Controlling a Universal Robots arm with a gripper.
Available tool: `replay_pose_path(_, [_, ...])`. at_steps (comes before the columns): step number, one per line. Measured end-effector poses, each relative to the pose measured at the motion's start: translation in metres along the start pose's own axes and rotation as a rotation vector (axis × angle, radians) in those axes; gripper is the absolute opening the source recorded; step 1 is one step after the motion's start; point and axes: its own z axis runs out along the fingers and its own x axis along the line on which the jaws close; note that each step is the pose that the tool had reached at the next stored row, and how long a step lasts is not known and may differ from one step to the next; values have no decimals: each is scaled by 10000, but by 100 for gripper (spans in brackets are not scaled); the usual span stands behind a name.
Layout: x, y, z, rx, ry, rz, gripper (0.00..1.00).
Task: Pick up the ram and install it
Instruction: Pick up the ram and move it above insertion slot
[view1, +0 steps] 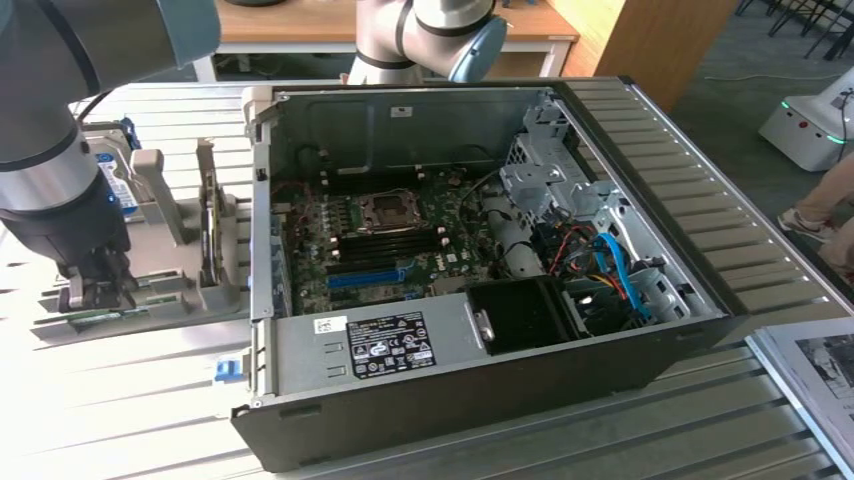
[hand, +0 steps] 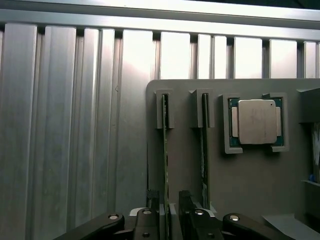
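Observation:
The ram is a thin green stick standing on edge in a slot of a grey holder. A second such stick stands in the neighbouring slot. My gripper is open, one finger on each side of the first stick's near end, with small gaps on both sides. In the exterior view my gripper points down into the grey holder on the exterior view's left, beside the open computer case. The motherboard lies inside the case, with dark memory slots near its middle.
A processor chip sits in a recess of the holder. A hard drive with a blue-white label stands behind my arm. A second arm's base stands behind the case. The slatted metal table extends all around.

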Motion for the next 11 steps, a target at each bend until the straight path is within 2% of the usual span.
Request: replay_pose_path(11, [4,-4,76,0,0,0,29])
